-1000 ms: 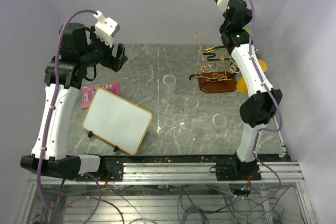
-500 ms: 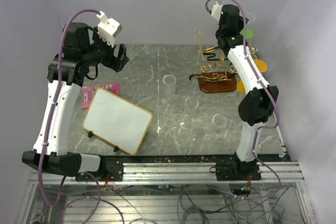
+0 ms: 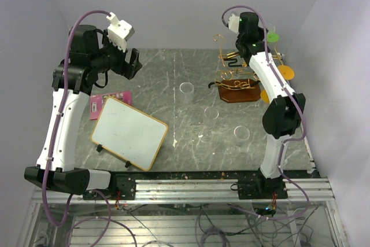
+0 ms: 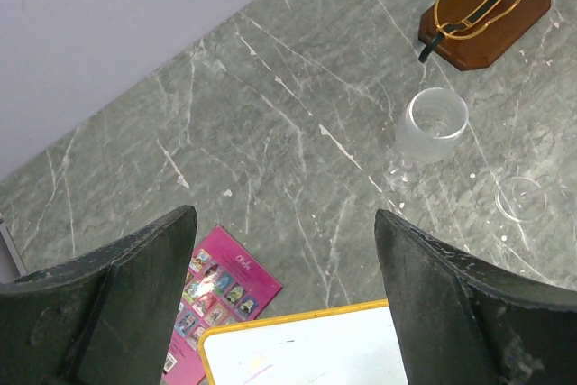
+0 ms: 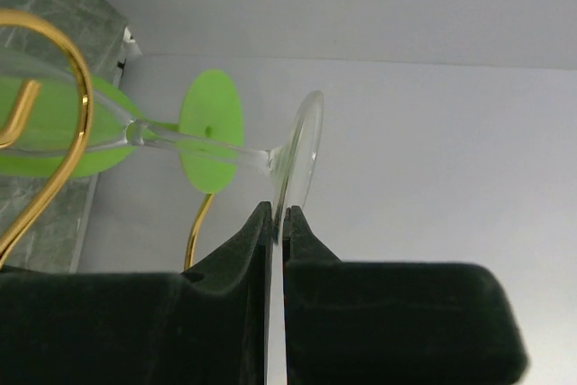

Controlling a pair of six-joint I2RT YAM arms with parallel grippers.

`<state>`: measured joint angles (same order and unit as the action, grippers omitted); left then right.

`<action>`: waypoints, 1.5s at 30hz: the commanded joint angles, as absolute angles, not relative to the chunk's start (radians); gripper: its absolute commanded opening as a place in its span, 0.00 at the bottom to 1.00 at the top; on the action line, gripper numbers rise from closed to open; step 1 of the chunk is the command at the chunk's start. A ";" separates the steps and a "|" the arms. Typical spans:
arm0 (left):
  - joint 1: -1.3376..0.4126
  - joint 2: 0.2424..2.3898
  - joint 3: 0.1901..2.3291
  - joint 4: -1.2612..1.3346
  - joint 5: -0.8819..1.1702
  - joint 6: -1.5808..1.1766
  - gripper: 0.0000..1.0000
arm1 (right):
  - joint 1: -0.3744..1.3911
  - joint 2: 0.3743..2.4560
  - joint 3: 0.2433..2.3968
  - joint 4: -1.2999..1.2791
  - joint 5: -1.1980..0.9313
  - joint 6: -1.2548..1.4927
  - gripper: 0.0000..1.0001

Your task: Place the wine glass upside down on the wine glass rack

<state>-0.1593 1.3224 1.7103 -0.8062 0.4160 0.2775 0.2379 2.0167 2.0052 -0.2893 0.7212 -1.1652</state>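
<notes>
My right gripper is shut on the rim of the round foot of a clear wine glass. The glass hangs upside down, its stem pointing down past a green disc toward a gold hook of the wine glass rack. In the top view the right gripper is at the top of the wire rack, which stands on a brown wooden base. My left gripper is open and empty, high over the table's left side; its jaws are spread wide.
Three clear glasses stand on the grey marble table. A yellow-framed whiteboard and a pink card lie at the left. Orange discs sit by the rack. Walls are close behind and to the right.
My right arm has come down with the glass, bringing it closer over the rack. The left arm has hardly moved.
</notes>
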 commanded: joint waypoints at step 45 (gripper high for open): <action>-0.150 1.365 1.735 -0.817 0.446 0.298 0.90 | 0.303 2.065 2.081 -0.357 0.688 -1.119 0.00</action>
